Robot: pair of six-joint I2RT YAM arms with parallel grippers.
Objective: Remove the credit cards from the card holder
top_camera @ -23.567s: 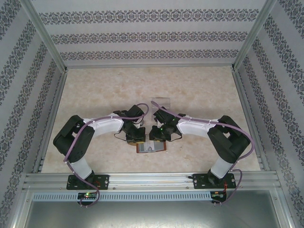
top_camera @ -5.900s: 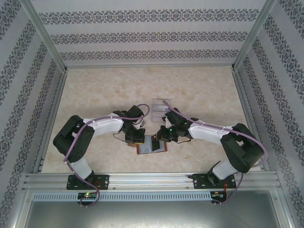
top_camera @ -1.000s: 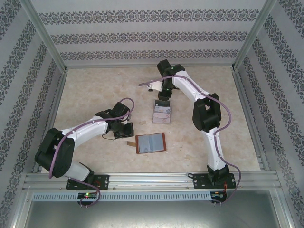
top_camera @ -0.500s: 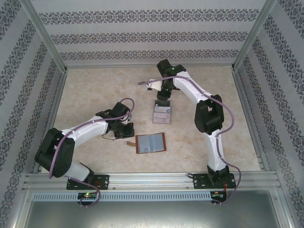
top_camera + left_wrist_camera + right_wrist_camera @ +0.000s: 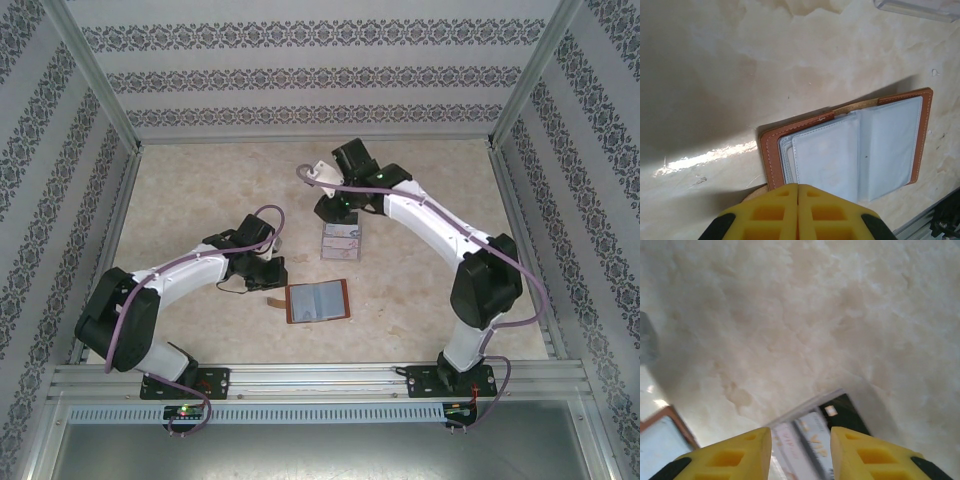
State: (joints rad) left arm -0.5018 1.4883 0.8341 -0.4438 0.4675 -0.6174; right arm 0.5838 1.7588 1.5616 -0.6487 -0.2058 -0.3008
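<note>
The card holder (image 5: 318,301) lies open on the table, reddish-brown with grey-blue pockets (image 5: 855,150) that look flat. Its tan strap tab (image 5: 272,300) points left. My left gripper (image 5: 270,278) hovers at the holder's left edge, and its yellow fingers (image 5: 798,187) are shut with nothing between them. The credit cards (image 5: 340,240) lie in a clear tray farther back: a dark one (image 5: 846,415) and pale printed ones (image 5: 807,437). High above the tray's far end my right gripper (image 5: 334,212) stands partly open, the cards showing between its fingers (image 5: 800,435).
The clear plastic tray (image 5: 805,407) sits mid-table behind the holder, its edge also in the left wrist view (image 5: 920,7). Patterned walls and metal frame rails (image 5: 110,250) bound the marble-look tabletop. A metal rail (image 5: 320,380) runs along the near edge.
The right arm has folded back, its elbow swinging down and right, and its gripper has shifted slightly nearer over the tray. The left arm has barely moved.
</note>
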